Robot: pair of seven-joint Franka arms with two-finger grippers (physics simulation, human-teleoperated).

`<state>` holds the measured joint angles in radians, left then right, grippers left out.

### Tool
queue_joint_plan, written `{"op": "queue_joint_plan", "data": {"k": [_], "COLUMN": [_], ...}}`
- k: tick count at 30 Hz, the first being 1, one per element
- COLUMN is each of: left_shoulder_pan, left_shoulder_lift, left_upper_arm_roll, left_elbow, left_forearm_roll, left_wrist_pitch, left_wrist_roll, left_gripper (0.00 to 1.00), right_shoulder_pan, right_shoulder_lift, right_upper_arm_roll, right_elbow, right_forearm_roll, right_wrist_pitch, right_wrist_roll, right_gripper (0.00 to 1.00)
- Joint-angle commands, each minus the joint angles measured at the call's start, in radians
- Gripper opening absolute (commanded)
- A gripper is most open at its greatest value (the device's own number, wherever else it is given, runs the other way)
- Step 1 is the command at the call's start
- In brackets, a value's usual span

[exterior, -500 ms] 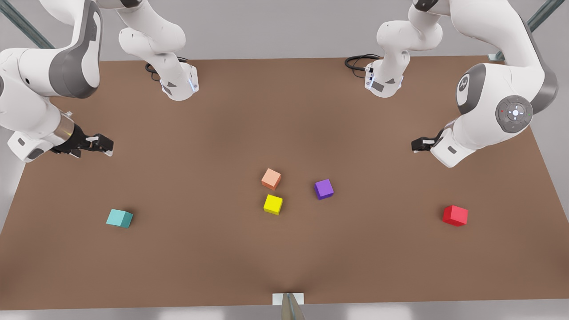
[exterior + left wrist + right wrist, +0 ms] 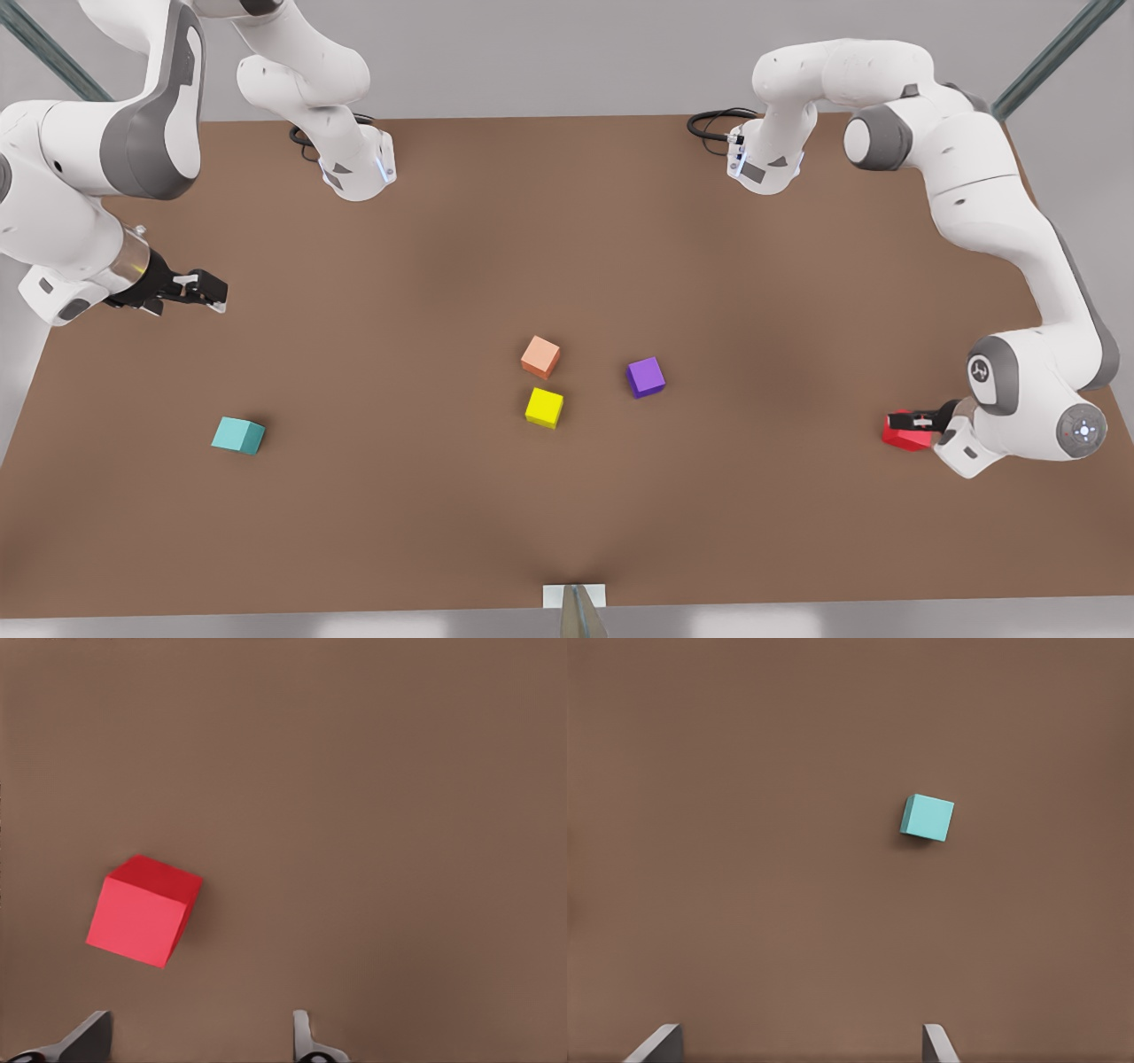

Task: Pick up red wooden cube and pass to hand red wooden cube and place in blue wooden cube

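red wooden cube [image 2: 143, 910] on table [image 2: 372, 797], spread fingers [image 2: 89, 1036] near

Around your red wooden cube [image 2: 904, 436] the worktop [image 2: 762, 283] lies bare; three other cubes cluster mid-worktop, well apart.

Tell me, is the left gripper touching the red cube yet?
Apart. The left wrist view shows bare table between the open left gripper and the red wooden cube.

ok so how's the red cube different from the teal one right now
The red wooden cube sits near the front view's right edge, with the left gripper over it, jaws open. The blue wooden cube, teal in colour, lies near the front view's left edge with nothing over it; the right gripper waits apart from it, also open. Both are plain cubes of matching size, resting on the table.
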<state>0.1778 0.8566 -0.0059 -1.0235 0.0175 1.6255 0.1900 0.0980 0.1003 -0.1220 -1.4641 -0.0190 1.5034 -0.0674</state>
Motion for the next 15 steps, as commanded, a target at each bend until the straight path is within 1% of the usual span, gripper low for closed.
{"op": "queue_joint_plan", "data": {"k": [1,2,4,7,9,12,15], "left_shoulder_pan": [0.009,0.009,0.014,0.012,0.012,0.012,0.011], "left_shoulder_lift": [0.016,0.019,0.018,0.018,0.018,0.025,0.038], "left_upper_arm_roll": [0.007,0.007,0.007,0.023,0.029,0.029,0.029], "left_elbow": [-0.001,-0.009,-0.063,-0.096,-0.125,-0.138,-0.158], "left_forearm_roll": [0.016,0.059,0.065,0.085,0.117,0.117,0.11], "left_wrist_pitch": [0.134,0.16,0.249,0.293,0.358,0.367,0.367], "left_wrist_roll": [0.876,0.95,0.961,0.997,1.022,1.008,0.862], "left_gripper": [1.0,1.0,1.0,1.0,1.0,1.0,1.0], "right_shoulder_pan": [0.0,0.0,0.0,0.0,0.0,0.0,0.0], "right_shoulder_lift": [-0.001,-0.001,0.001,0.004,0.004,0.004,0.004], "right_upper_arm_roll": [-0.001,-0.001,-0.001,-0.001,-0.001,-0.001,-0.001], "right_elbow": [-0.001,-0.002,-0.004,-0.008,-0.012,-0.013,-0.019], "right_forearm_roll": [0.001,0.001,0.001,0.001,0.001,0.001,0.001], "right_wrist_pitch": [0.0,0.0,0.0,0.0,0.0,0.0,0.0], "right_wrist_roll": [-0.005,-0.003,-0.005,-0.006,-0.006,-0.006,-0.008], "right_gripper": [1.0,1.0,1.0,1.0,1.0,1.0,1.0]}}
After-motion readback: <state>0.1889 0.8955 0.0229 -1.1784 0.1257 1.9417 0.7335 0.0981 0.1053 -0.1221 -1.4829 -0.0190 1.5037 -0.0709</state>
